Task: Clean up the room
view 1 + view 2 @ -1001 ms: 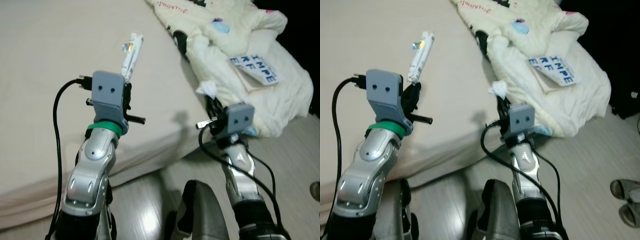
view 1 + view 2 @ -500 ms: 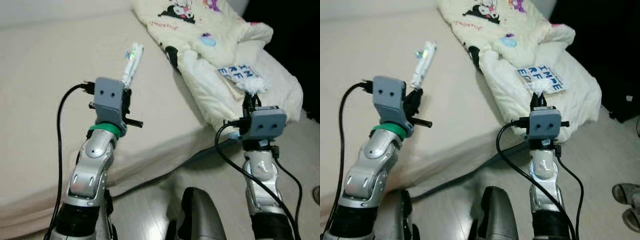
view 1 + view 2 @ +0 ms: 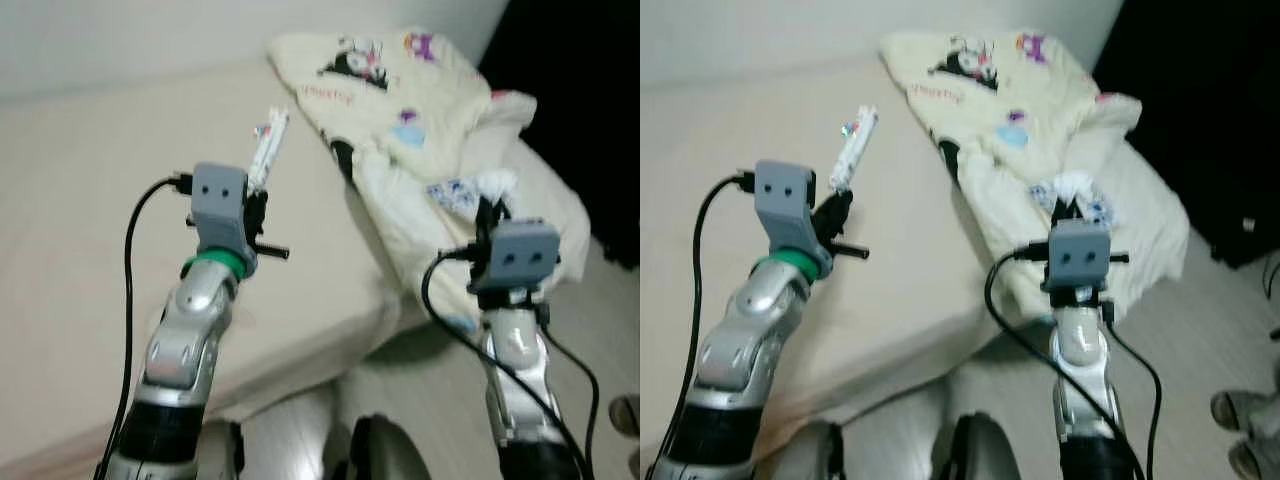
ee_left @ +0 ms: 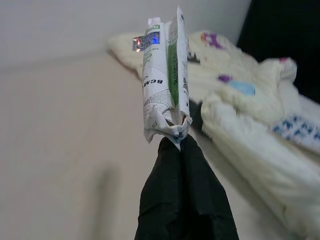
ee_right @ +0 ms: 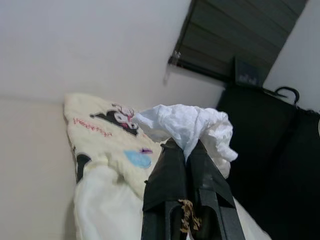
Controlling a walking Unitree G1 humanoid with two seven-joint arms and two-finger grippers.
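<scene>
My left gripper [image 4: 177, 142] is shut on the bottom end of a rolled white wrapper [image 4: 164, 85] with green print, holding it upright above the beige bed [image 3: 70, 200]. The same wrapper [image 3: 267, 150] sticks up from the left gripper [image 3: 257, 195] in the eye views. My right gripper [image 5: 183, 149] is shut on a crumpled white tissue [image 5: 189, 121]. It is raised near the bed's corner, in front of the cream quilt, with the tissue [image 3: 1072, 186] poking out above the wrist camera housing.
A cream quilt [image 3: 400, 110] with cartoon prints lies bunched on the bed's right side. A dark black area [image 3: 1200, 110] stands to the right. Pale wooden floor [image 3: 1180, 330] runs beside the bed, with shoes [image 3: 1240, 425] at the lower right.
The view has lifted, bringing in the wall and the whole quilt. My right arm has risen with the tissue. Both grips are unchanged.
</scene>
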